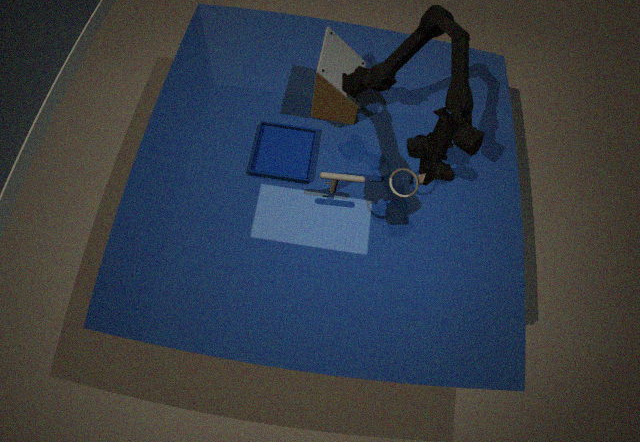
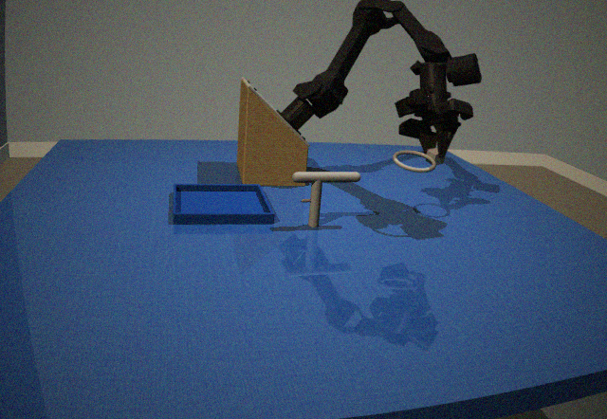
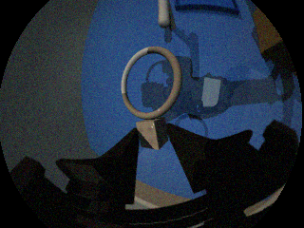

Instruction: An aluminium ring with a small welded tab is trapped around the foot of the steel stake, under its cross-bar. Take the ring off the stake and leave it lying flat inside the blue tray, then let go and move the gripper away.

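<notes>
Ring [image 1: 390,183] [image 2: 413,170] [image 3: 177,81] hangs free at three o'clock of the stake [image 1: 333,186] [image 2: 315,204], its tab clamped by the gripper [image 1: 424,179] [image 2: 436,155] [image 3: 152,128]; carrying is underway, next a move toward nine o'clock over the tray [image 1: 284,177] [image 2: 223,219] [image 3: 206,9], seemingly

Smooth, softly shining metal on the ring [image 1: 390,187] [image 2: 413,170] [image 3: 178,76] and on the stake [image 1: 342,176] [image 2: 315,204] [image 3: 163,14]; flat-faced, metal-looking tab [image 1: 422,178] [image 2: 431,153] [image 3: 147,132]. Matt, plastic-looking black on the arm [image 1: 458,75] [image 2: 342,54], wood-like brown on the wedge block's side [image 1: 330,102] [image 2: 274,147]. Glossy, mirror-like blue on the table top [image 1: 289,313] [image 2: 220,346] [image 3: 106,62], smooth plastic look on the tray [image 1: 279,177] [image 2: 223,219] [image 3: 206,9].
</notes>
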